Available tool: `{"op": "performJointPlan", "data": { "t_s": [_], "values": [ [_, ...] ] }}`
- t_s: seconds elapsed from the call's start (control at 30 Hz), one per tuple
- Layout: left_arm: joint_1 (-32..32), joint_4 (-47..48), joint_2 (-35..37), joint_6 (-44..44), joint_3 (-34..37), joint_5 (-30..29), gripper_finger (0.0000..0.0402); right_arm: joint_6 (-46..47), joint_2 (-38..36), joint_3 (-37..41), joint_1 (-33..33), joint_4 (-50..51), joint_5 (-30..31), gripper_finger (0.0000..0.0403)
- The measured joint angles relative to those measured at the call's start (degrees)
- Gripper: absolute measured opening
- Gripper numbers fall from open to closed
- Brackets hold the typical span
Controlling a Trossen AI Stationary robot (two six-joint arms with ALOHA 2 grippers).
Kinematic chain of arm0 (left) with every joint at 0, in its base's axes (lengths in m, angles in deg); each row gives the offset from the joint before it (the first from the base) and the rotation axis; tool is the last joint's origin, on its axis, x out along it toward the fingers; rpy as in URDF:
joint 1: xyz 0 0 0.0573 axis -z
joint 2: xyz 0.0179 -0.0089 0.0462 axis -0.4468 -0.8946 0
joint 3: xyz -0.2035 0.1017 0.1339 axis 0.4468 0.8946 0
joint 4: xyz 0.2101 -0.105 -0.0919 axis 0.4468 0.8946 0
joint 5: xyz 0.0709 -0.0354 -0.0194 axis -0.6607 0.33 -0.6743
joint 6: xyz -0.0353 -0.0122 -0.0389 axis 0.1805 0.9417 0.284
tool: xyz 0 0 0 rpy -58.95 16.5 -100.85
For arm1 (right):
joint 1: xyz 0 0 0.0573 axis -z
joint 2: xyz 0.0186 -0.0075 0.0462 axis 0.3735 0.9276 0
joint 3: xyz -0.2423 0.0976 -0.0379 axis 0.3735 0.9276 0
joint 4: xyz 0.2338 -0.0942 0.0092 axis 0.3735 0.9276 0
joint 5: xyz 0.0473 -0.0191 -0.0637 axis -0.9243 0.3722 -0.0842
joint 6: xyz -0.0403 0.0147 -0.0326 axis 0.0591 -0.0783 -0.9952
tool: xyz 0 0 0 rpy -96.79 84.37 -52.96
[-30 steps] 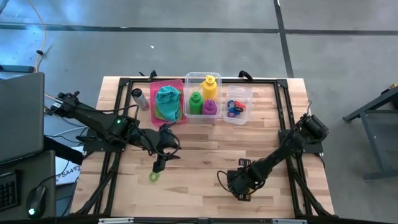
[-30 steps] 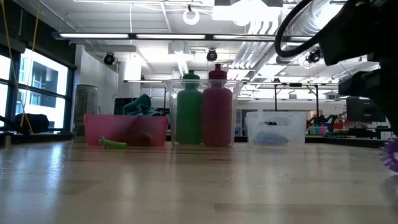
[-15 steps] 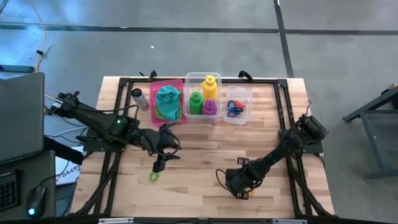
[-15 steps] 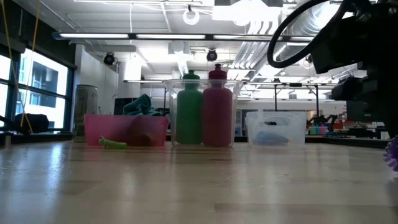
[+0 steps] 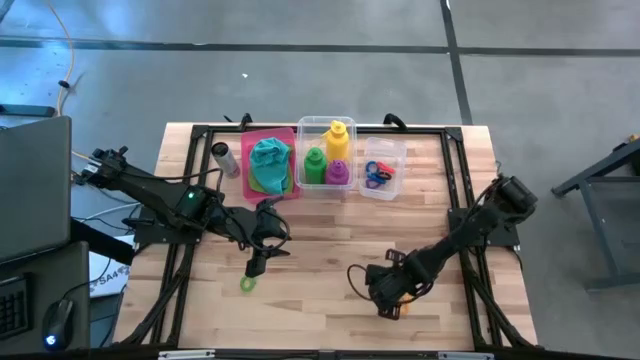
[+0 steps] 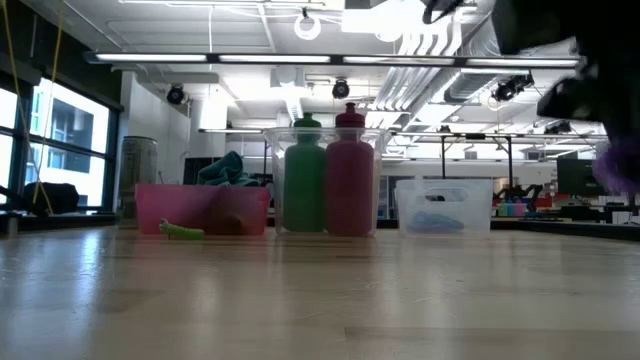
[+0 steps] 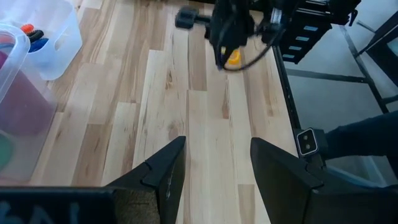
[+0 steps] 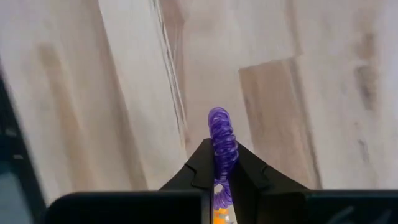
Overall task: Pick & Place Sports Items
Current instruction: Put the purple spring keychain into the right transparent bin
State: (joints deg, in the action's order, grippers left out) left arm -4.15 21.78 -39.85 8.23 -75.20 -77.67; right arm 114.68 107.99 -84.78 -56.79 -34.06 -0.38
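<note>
A purple coiled ring (image 8: 222, 142) sticks out between the fingers of my right gripper (image 8: 222, 163), which is shut on it near the table's near right part (image 5: 390, 303). The low view shows the ring (image 6: 612, 165) above the tabletop. An orange-yellow piece (image 7: 232, 58) shows at the same fingers; I cannot tell whether it is held. My left gripper (image 7: 214, 167) stands open over the table's near left part (image 5: 256, 267), above a lime green ring (image 5: 246, 285) that lies flat on the wood. My right gripper pinches the purple ring between its two fingers, across one side of its coil (image 8: 219, 168). The fingers come from above, pointing steeply down. The ring's free part (image 8: 219, 121) reaches past the fingertips, and the ring is lifted clear of the table.
At the far edge stand a pink bin (image 5: 290, 135) with a teal cloth, a clear bin (image 5: 310, 125) with green, purple and yellow bottles, and a small clear bin (image 5: 385, 145) with rings. A grey metal cylinder (image 5: 224, 158) stands left of them. Bare wood lies between the arms.
My right gripper has shut on the purple ring and risen, lifting the ring off the tabletop. The wrist has also rolled a little.
</note>
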Motion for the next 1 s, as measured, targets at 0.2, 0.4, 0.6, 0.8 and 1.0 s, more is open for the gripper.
{"op": "performJointPlan", "data": {
  "t_s": [0.2, 0.4, 0.6, 0.8, 1.0],
  "values": [
    [0.02, -0.05, 0.01, 0.01, 0.00, 0.00, 0.0177, 5.93, -6.46, -0.02, 1.53, 2.87, 3.59, 0.0013],
    [-0.24, -0.49, -0.01, 0.01, 0.00, -0.02, 0.0177, 7.43, -11.64, -0.02, 3.37, 7.27, 4.48, 0.0013],
    [-0.26, -1.81, -0.01, 0.01, 0.00, -0.45, 0.0177, 6.42, -15.66, -0.02, 6.42, 11.03, 3.95, 0.0013],
    [-0.26, -3.33, -0.01, 0.02, 0.00, -0.50, 0.0177, 4.96, -20.06, -0.02, 10.43, 10.93, 2.95, 0.0013],
    [-0.26, -3.81, -0.01, 0.00, 0.00, -1.22, 0.0177, 2.35, -23.59, -0.04, 15.62, 11.08, 3.16, 0.0014]
  ]
}}
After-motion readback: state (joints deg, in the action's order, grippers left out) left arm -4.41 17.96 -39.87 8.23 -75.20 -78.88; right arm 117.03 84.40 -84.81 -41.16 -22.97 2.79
